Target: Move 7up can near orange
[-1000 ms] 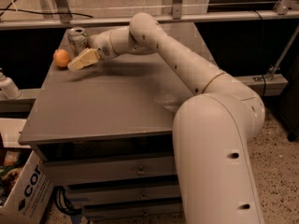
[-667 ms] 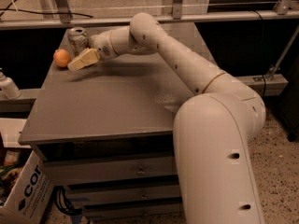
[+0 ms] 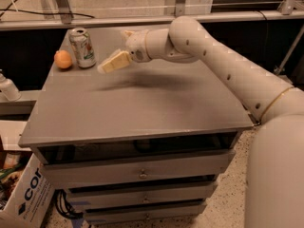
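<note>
The 7up can [image 3: 81, 47], silver-grey with green and red marks, stands upright at the far left of the grey table top [image 3: 142, 103]. The orange [image 3: 62, 59] lies just left of the can, almost touching it. My gripper [image 3: 113, 51] hangs a little above the table, just right of the can and apart from it. It is open and empty. One pale finger [image 3: 114, 62] points down-left towards the can, and the other shows further back.
The table is a drawer cabinet with handles on its front [image 3: 142, 175]. A cardboard box [image 3: 23, 194] sits on the floor at the lower left. A white bottle [image 3: 7, 87] stands on a lower shelf at the left. A metal rail [image 3: 142, 20] runs behind the table.
My gripper has drawn back to the right, away from the can and the orange. The can and the orange have stayed where they were.
</note>
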Tool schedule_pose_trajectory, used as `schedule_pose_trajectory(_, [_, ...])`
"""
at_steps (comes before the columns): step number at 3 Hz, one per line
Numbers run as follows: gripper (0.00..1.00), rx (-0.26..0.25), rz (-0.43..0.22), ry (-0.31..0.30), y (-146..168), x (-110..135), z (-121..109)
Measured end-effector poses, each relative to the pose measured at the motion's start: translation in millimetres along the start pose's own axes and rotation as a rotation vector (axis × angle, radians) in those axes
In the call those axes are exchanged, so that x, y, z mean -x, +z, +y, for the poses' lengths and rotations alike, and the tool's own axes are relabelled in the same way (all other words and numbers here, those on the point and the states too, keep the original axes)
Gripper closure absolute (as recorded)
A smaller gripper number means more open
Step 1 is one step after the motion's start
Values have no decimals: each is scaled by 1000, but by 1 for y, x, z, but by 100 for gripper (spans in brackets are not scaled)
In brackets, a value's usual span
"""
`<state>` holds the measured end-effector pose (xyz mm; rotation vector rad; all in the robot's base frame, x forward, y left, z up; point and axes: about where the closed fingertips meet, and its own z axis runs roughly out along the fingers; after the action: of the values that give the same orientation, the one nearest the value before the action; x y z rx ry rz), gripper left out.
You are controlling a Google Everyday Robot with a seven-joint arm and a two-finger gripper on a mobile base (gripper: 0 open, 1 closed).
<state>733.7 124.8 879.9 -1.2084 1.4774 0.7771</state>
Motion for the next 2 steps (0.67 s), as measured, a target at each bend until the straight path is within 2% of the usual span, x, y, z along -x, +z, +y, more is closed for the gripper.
schedule_pose_trajectory(1, [0,-75,-15,-21,-71,-7,-6])
schedule_pose_trajectory(2, [0,-75,-15,-21,-71,-7,-6])
